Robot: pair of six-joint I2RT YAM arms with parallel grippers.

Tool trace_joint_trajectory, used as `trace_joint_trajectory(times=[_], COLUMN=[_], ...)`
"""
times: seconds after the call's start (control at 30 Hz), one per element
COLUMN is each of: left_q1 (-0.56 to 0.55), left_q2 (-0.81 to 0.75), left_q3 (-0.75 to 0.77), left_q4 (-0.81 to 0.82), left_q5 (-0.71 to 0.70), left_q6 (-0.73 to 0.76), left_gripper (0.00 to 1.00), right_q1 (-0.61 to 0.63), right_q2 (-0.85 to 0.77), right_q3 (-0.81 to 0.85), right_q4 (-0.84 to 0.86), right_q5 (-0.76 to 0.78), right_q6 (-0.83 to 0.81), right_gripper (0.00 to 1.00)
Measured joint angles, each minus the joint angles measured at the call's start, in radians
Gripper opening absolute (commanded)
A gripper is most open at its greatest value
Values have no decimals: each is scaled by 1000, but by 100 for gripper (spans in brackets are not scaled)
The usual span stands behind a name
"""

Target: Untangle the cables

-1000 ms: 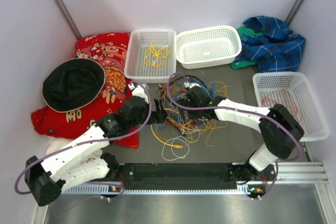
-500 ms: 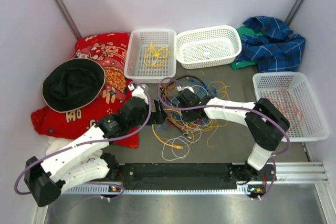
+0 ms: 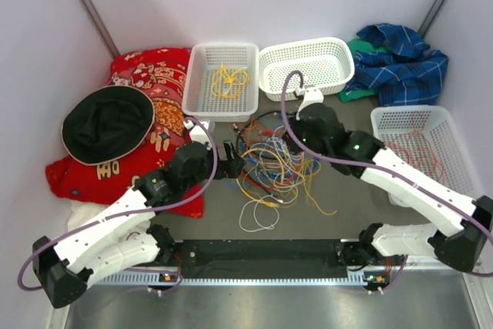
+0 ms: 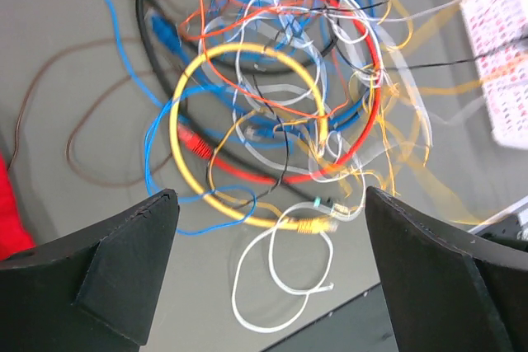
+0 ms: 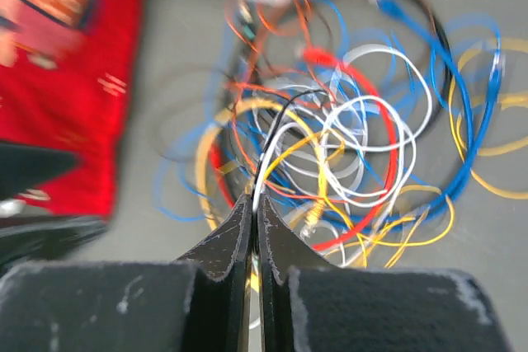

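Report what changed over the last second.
The right gripper, jaws shut on a thin wire, pulled back right and toward the far baskets, tugging the cable tangle. The left gripper stays open beside it; hat and cloths unmoved.

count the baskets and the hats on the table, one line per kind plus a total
white plastic baskets: 3
black hat: 1
total: 4
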Motion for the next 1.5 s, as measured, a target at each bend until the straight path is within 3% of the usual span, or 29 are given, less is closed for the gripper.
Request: trace_joint_trajectory(times=[0.43,0.77,1.0,1.17,1.3,1.5], left_q1=[19,67,192,233,245,249], left_q2=[40,313,515,678,775,855], left_q3=[10,22,32,123,196,226], left_q4=[179,238,332,403,454,497], left_q5=[-20,18,60,115,192,287], left_q6=[3,-35,-114,-119,-112,-105], left_gripper=[98,90,84,66,37,34], right_q1=[38,39,39,39,40,40], right_q2=[-137,-203,-206,-214,-230,-240], right_q3=[18,0,-48,-53,-75,-86], right_q4=[-113,-130,-132,-127,-124,-133], right_q5=[-6,0,1,0,-3,-4], right_q6=[18,21,28,29,29,29], right_gripper=[0,0,0,0,0,0])
